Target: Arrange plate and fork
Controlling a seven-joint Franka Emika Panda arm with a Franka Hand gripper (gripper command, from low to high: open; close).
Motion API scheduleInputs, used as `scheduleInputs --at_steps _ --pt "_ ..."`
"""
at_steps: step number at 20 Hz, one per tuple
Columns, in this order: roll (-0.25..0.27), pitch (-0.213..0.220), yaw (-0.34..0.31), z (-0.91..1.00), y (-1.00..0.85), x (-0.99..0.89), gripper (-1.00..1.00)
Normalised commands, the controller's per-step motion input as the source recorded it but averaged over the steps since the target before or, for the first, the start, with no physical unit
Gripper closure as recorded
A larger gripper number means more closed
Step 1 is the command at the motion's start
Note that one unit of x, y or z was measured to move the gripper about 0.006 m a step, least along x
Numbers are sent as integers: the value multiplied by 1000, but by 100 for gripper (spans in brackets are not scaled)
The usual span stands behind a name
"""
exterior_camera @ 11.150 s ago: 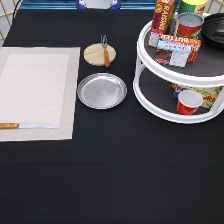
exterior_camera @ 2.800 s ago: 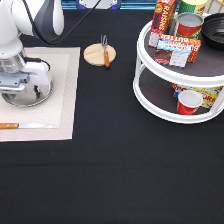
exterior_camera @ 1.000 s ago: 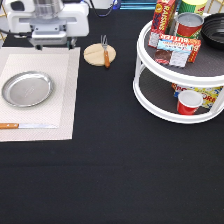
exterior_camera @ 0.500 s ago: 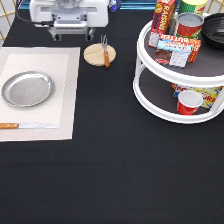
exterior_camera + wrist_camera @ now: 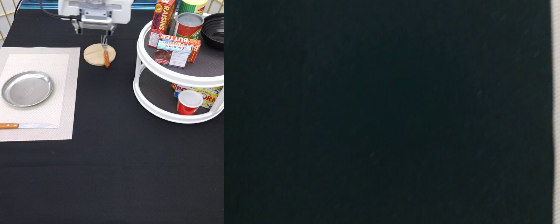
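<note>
The shiny silver plate lies on the pale placemat at the exterior view's left. The fork, with a brown-orange handle, rests across the round wooden coaster near the exterior view's top middle. My gripper hangs at the exterior view's top, just above the coaster and fork, open and empty. It touches neither. The wrist view shows black tablecloth and a pale strip at its right edge.
A wooden-handled knife lies on the placemat below the plate. A white two-tier turntable at the exterior view's right holds cans, boxes and a red cup. Black cloth covers the table.
The plate went from the table's middle onto the placemat and was let go. My gripper has since risen and moved right along the top edge, towards the coaster and fork.
</note>
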Motion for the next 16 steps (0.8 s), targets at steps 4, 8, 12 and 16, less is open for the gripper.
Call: scheduleInputs --at_steps 4,8,12,16 --pt "10 -118 80 -521 39 -980 -100" --pt "39 -126 86 -581 -61 -939 -100" --pt "29 -129 88 -562 -27 -666 -100" --pt "24 -98 94 -221 0 -123 -100"
